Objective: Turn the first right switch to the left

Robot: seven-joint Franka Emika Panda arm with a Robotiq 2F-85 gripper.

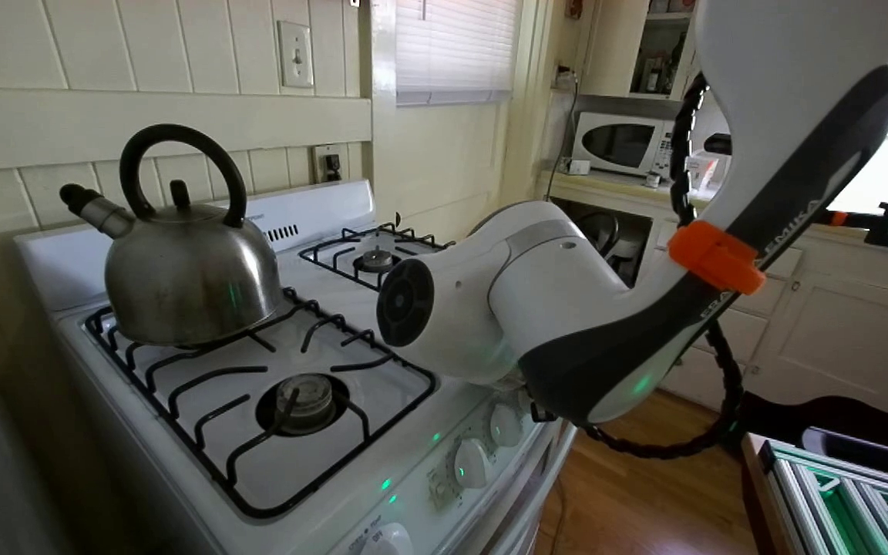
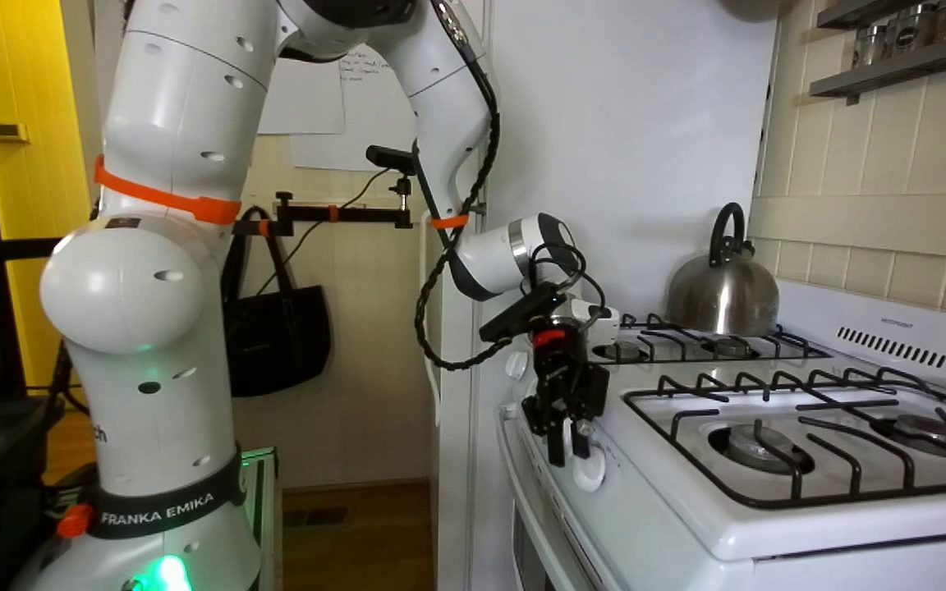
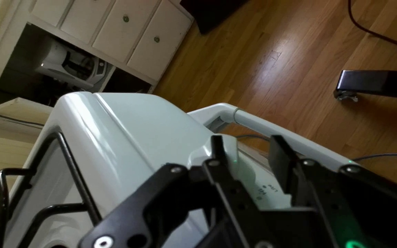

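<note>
Beside me, a white stovetop (image 1: 328, 289) carried black grates (image 1: 243, 370) and, on one of them, a steel kettle (image 1: 186, 277); in my wrist view, thin cables (image 3: 381, 38) lay across a brown wooden floor (image 3: 226, 69).

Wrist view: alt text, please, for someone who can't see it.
Open black gripper partly hides a white stove knob, contact unclear. The oven handle slants beyond; a black burner grate lies lower left, wooden floor upper right.
</note>
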